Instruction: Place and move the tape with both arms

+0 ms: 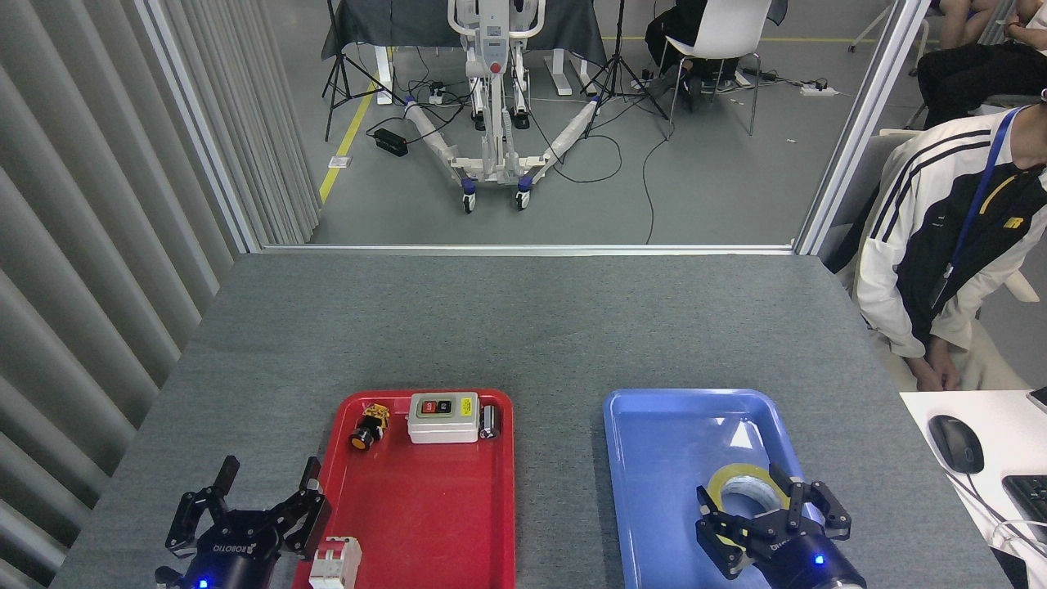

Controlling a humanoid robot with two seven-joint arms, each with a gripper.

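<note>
I have the tape (743, 488) flat near the blue tray's (654, 458) near-right corner; my right gripper (765, 517) spreads empty over it, my left gripper (260, 505) waits open, empty.

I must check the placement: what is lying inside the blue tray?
Only the tape lies flat in the blue tray. The open right pincer covers its near edge.
</note>
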